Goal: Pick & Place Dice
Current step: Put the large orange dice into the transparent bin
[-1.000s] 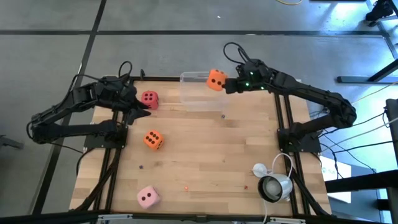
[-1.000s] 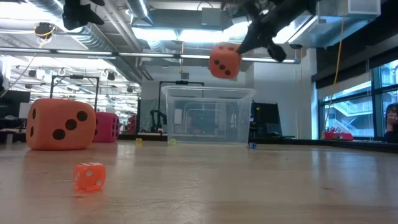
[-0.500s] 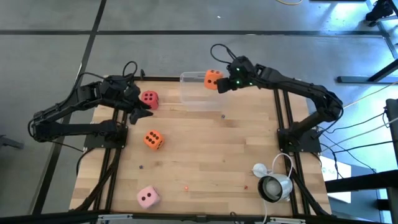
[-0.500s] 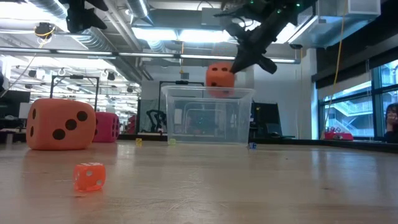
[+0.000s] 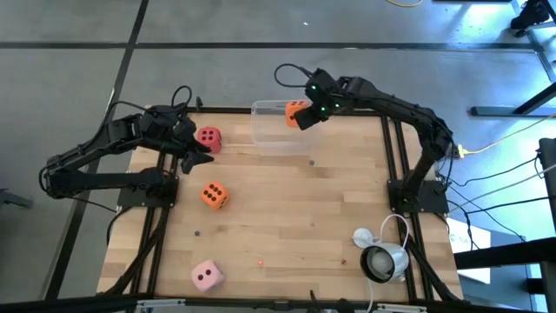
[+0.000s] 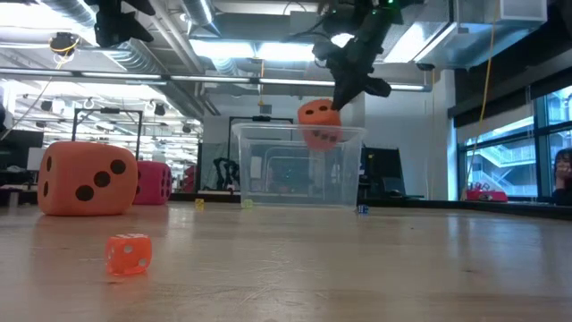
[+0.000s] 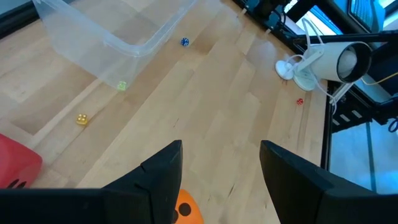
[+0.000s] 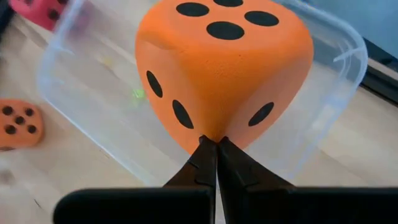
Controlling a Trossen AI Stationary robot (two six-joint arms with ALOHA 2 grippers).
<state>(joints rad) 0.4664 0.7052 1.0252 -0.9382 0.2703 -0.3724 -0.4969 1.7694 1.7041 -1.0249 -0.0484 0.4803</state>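
1. Wooden table [image 5: 287,209] carries a clear bin [image 5: 274,130] at its far edge.
2. I see my right claw [image 5: 300,119] pinched shut on one corner of an orange die [image 5: 295,110], hanging over the bin.
3. My left claw [image 5: 201,153] waits open beside the red die [image 5: 208,138].

Lighting's even and bright from overhead, you get only soft, short shadows on the wood table [image 5: 287,209] in the high view. Low view is backlit: ceiling light strips [image 6: 223,49] blow out w/ glare, and the window [image 6: 500,152] on one side is bright too. The near tabletop there is out of focus, and the small orange die [image 6: 129,254] up front looks soft. Right wrist view: big orange die [image 8: 224,74] sharp, bg blurred. Left wrist view is sharp w/ slight edge distortion.
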